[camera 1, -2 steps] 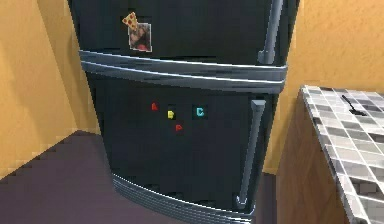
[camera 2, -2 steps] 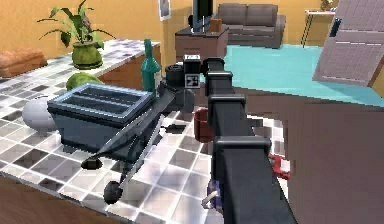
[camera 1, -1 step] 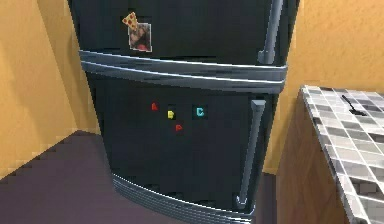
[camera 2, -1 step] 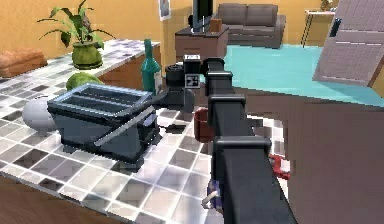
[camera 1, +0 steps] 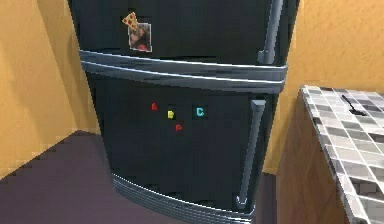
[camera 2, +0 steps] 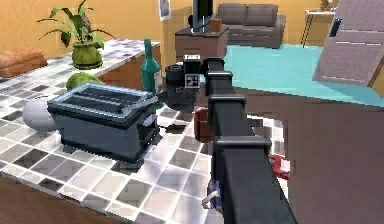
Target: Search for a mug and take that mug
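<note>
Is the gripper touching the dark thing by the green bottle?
Cannot tell. In the arm side view the gripper overlaps the dark thing beside the green bottle; neither contact nor gap shows.

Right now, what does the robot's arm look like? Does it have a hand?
The arm is a dark, square-edged bar made of boxy sections joined end to end. Near its far end sit small white squares with black marks on them. Beside those is the end effector, a dark, chunky body instead of a hand.
</note>
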